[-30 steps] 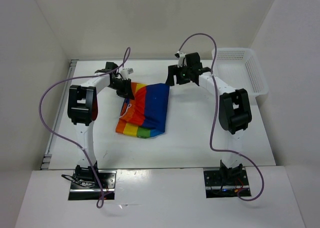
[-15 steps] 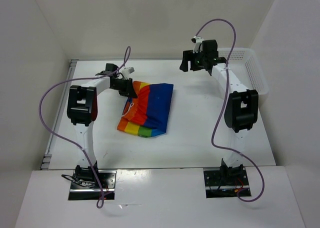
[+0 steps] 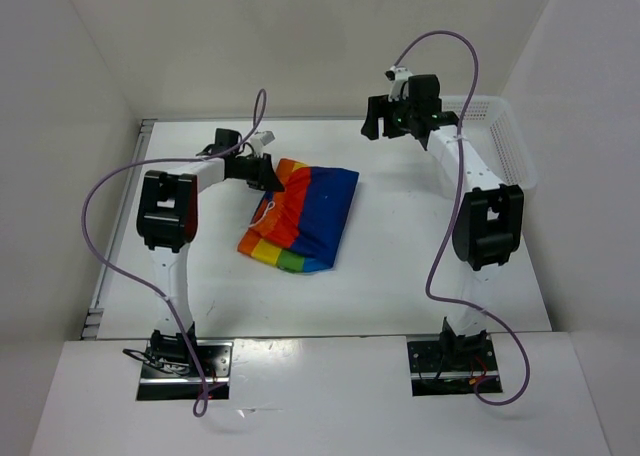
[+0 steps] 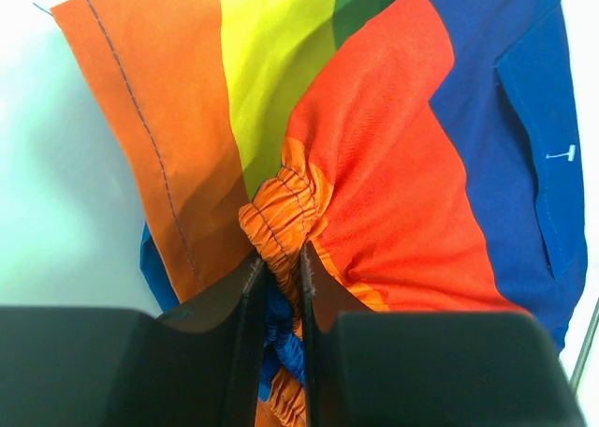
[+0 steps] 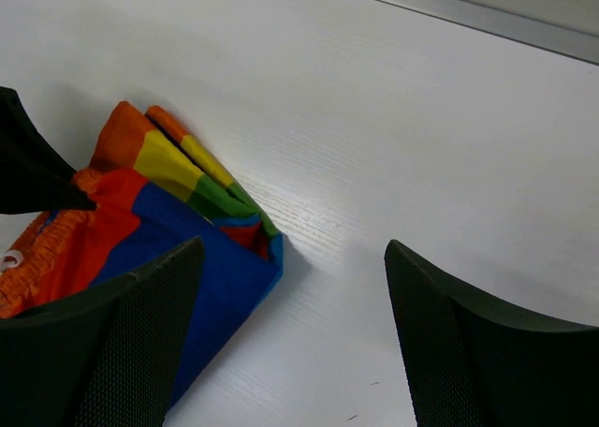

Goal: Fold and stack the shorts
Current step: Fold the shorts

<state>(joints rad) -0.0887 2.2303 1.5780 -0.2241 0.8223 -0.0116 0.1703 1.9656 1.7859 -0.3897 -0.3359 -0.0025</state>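
I'm holding my left gripper [image 4: 279,268] nearly closed, pinching the gathered waistband [image 4: 281,202] of the shorts [image 4: 393,193], which are lying bunched on the bench [image 3: 400,266] just ahead of it. The cloth is looking light and floppy, so I'm favouring the elastic band and hems for holds. My right gripper [image 5: 290,343] is hovering wide apart, carrying nothing, with the shorts below to its left.
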